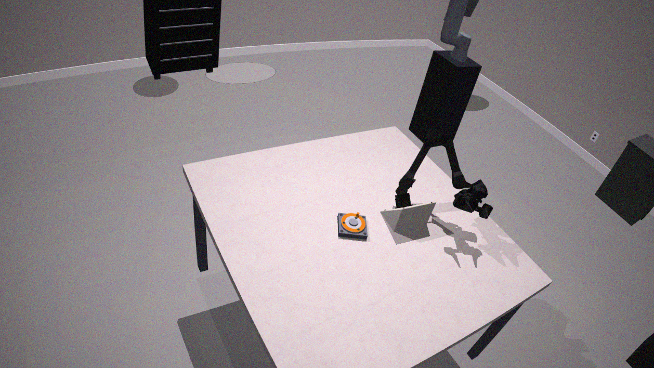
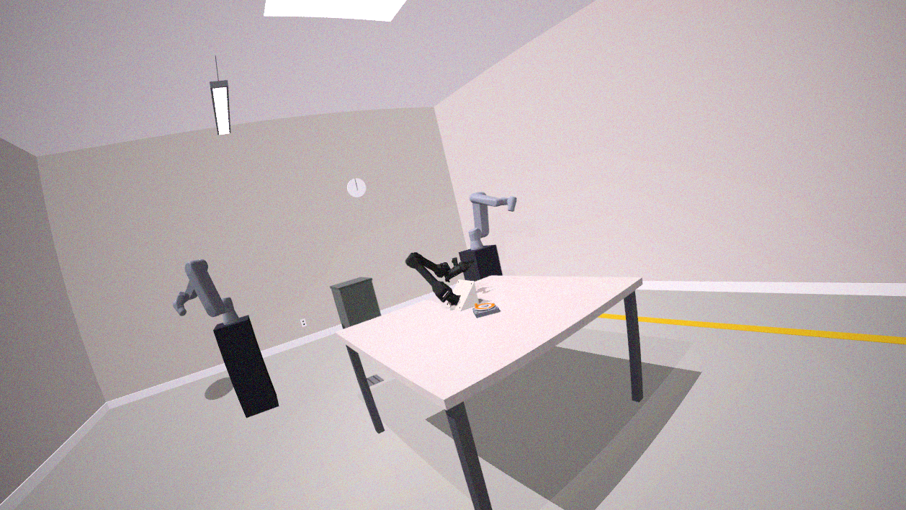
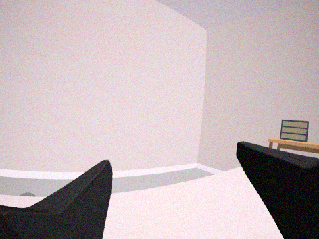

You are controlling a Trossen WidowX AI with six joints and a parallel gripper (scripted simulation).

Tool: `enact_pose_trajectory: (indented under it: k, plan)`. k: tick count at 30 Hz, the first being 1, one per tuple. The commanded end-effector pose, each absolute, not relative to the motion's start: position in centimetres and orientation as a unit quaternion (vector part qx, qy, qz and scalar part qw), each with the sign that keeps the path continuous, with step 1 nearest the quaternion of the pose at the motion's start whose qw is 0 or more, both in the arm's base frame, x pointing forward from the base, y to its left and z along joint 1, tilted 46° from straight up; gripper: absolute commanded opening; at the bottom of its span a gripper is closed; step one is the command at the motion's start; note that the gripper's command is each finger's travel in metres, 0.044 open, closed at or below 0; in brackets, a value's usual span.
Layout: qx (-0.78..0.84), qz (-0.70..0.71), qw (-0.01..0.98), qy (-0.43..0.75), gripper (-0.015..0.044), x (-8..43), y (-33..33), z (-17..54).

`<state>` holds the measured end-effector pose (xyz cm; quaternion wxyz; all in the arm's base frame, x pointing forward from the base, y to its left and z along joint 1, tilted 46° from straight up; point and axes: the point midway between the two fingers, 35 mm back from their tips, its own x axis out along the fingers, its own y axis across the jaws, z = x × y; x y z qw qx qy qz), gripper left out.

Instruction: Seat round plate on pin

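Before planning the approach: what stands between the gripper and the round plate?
In the top view, a tilted white panel stands between the open gripper and the round plate.

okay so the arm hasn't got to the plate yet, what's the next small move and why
Probably swing the gripper across toward the round plate and bring it above the orange tab. Its fingers stand wide apart on nothing, the wrist view shows only table and wall, and the plate sits well off to the side.
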<state>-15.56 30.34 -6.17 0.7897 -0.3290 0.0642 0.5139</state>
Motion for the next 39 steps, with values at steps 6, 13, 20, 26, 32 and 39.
enact_pose_trajectory:
  k: [6,13,20,26,32,39]
  plan:
    - [-0.367,0.428,0.817,0.122,0.0242,-8.9,32.6,-5.9]
    - [-0.387,0.313,0.846,0.189,0.0059,0.0,33.3,-4.6]
    - [-0.409,0.203,0.849,0.267,0.0,8.0,31.3,-3.5]
    - [-0.421,0.11,0.834,0.34,0.0,14.2,27.8,-2.1]
    - [-0.415,-0.001,0.803,0.427,0.0,19.8,22.0,-0.6]
    - [-0.375,-0.117,0.75,0.532,0.0,23.1,15.0,1.4]
